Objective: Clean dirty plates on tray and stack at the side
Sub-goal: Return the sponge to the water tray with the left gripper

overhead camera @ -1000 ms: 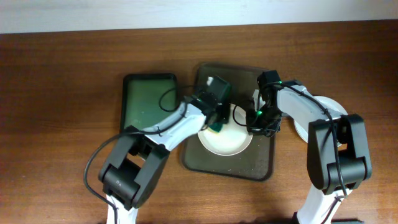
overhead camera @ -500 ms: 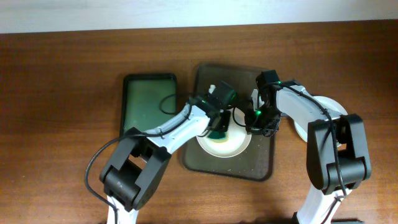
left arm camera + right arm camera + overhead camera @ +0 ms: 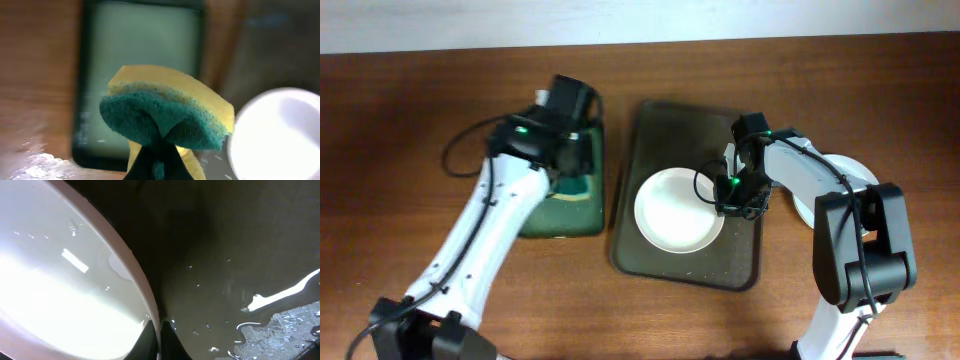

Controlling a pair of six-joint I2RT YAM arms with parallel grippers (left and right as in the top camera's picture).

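A white plate (image 3: 675, 212) lies on the dark brown tray (image 3: 740, 268). My right gripper (image 3: 728, 199) is shut on the plate's right rim; in the right wrist view the fingers (image 3: 159, 339) pinch the rim of the plate (image 3: 60, 275). My left gripper (image 3: 572, 170) is shut on a yellow and green sponge (image 3: 575, 186) over the green tray (image 3: 540, 160). In the left wrist view the sponge (image 3: 165, 112) fills the middle, pinched by the fingers (image 3: 159, 161), with the plate (image 3: 280, 135) at the right. One more white plate sits to the right, partly hidden by the right arm.
The green tray (image 3: 145, 55) lies left of the brown tray on the wooden table (image 3: 410, 140). Water drops and foam streaks lie on the brown tray's wet floor (image 3: 260, 290). A cable (image 3: 460, 155) loops beside the left arm.
My left gripper lifted the sponge off the plate and swung left to the green tray. The plate's face now shows bare. The right gripper has stayed on the rim.
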